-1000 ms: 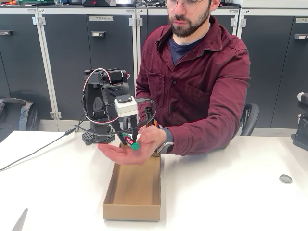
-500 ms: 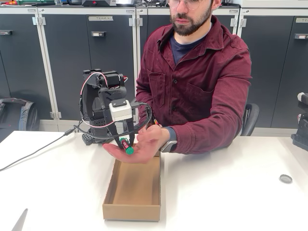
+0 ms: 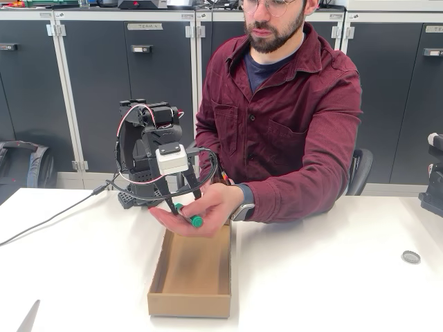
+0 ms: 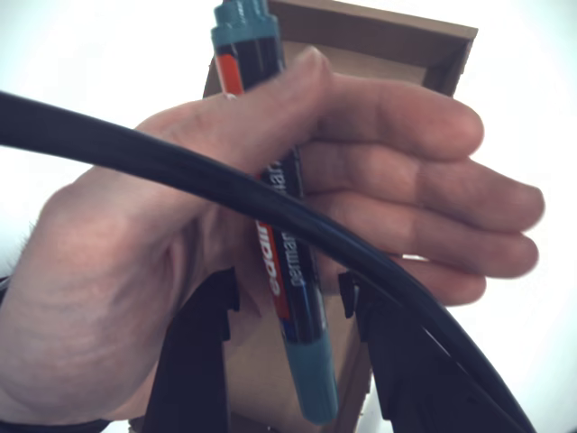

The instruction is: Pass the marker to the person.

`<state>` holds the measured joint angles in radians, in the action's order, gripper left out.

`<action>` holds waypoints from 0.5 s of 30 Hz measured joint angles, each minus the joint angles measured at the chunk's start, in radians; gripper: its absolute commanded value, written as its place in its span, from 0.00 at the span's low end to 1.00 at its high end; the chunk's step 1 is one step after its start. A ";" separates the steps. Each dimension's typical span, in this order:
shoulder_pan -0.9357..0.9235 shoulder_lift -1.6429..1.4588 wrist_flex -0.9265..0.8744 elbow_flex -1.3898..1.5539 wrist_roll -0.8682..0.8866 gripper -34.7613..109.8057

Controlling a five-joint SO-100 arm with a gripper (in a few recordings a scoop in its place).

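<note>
The green marker [image 3: 190,216] [image 4: 287,271], with its red label band and dark print, lies across the person's open hand [image 3: 211,207] [image 4: 397,171]. The thumb is folded over it. The hand hovers above the far end of a cardboard box [image 3: 190,280] [image 4: 406,45]. My gripper [image 3: 178,203] [image 4: 288,293] hangs just over the palm, open. Its black fingers [image 4: 194,361] stand on either side of the marker's lower end, with a small gap on each side. The person [image 3: 291,104] sits behind the table in a maroon shirt, looking down at the hand.
A black cable [image 4: 270,203] loops across the wrist view and around the arm [image 3: 149,149]. A small round cap [image 3: 411,256] lies on the white table at the right. A dark device [image 3: 433,187] stands at the right edge. Grey cabinets line the back.
The gripper's fingers have spread off the marker. The marker has settled lower and to the right in the palm, and the person's thumb has closed over it.
</note>
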<state>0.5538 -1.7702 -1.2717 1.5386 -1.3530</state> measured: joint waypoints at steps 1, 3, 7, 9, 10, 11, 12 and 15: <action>-0.003 0.000 0.005 0.000 0.000 0.41; -0.009 0.000 0.006 0.000 0.000 0.41; -0.017 0.000 0.012 0.002 0.000 0.41; -0.015 0.000 0.021 0.012 0.005 0.40; -0.015 0.000 0.026 0.012 0.006 0.40; -0.015 0.000 0.028 0.017 0.006 0.40; -0.017 0.000 0.031 0.017 0.009 0.40; -0.017 0.000 0.034 0.018 0.009 0.40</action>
<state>0.5369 -1.7702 -1.2379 1.5570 -1.3438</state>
